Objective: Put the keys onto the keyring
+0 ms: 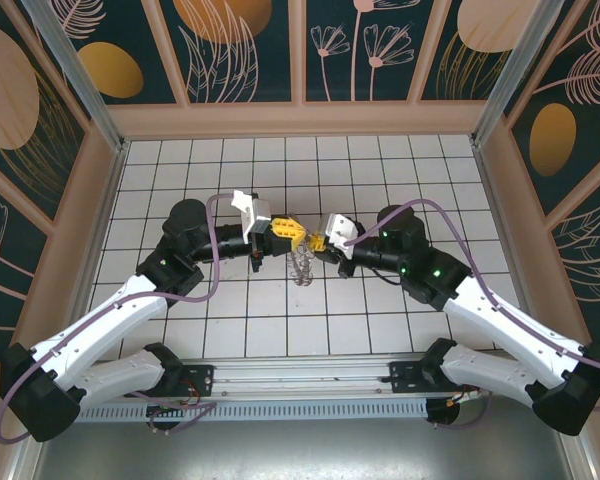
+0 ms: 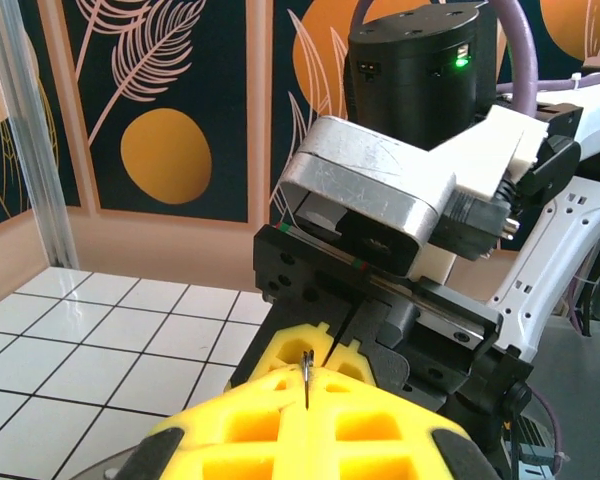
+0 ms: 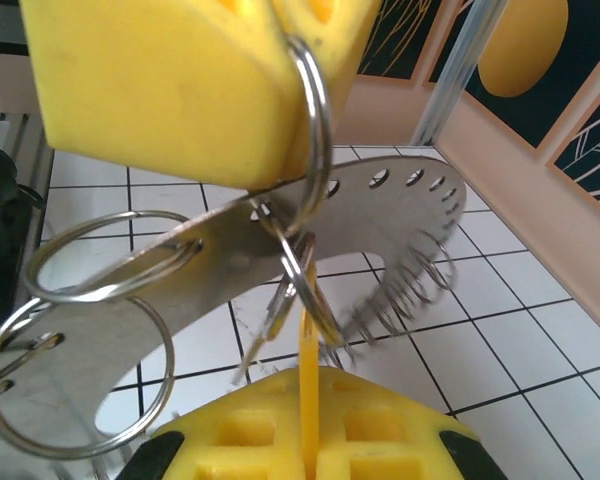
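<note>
Top external view has my left claw (image 1: 285, 232) and my right claw (image 1: 318, 241) meeting tip to tip over the middle of the table (image 1: 380, 320), about as far from the left edge as from the right. The keyring (image 1: 301, 266) hangs just beneath the point where they meet, on the side toward the near edge. From my right wrist the keyring reads as a flat curved plate pierced with a row of holes, with a fringe of fine wire loops (image 3: 410, 290) along its far end and two larger wire rings (image 3: 75, 380) threaded through its near end. My left claw is squeezed together on one wire ring (image 3: 318, 110) that passes through a hole in the plate, so the keyring dangles from it, clear of the tiles. From my left wrist a thin sliver of metal (image 2: 306, 378) stands between those closed fingers. My right claw is also pressed together, clamped on a thin yellow strip that I take for the keys (image 3: 307, 365) seen edge-on. The strip rises to a cluster of small rings (image 3: 290, 280) under the plate. Whether it is threaded there I cannot tell.
</note>
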